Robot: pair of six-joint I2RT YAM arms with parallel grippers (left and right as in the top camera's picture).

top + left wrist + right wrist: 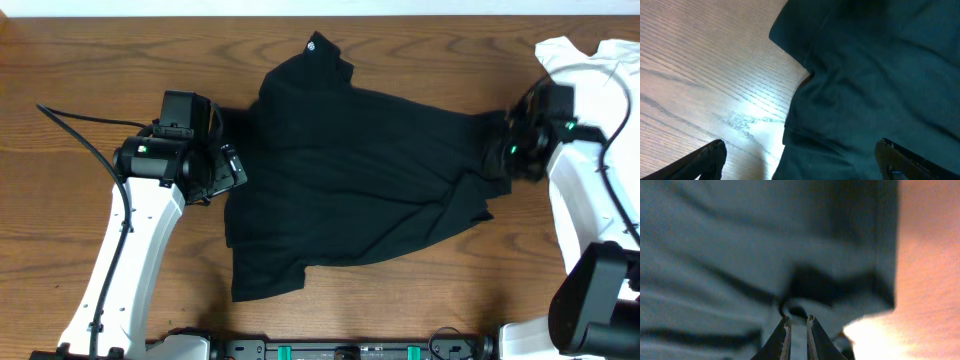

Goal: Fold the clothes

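Wooden bench (pixel 100 60), black shirt (pixel 350 170) spread crumpled across its centre, sleeve toward far edge, white shirt (pixel 600 70) at far right corner, left end effector (pixel 228 168) wide open at black shirt's left edge, right end effector (pixel 797 325) nearly closed at its right edge, grip on fabric not discernible.

A brown wooden table (pixel 80 60) with bold grain fills the scene, a pale strip (pixel 200 6) running along its far edge. A white shirt (pixel 600 70) lies crumpled at the far right corner. Bright glare (pixel 752 122) marks the wood at left.
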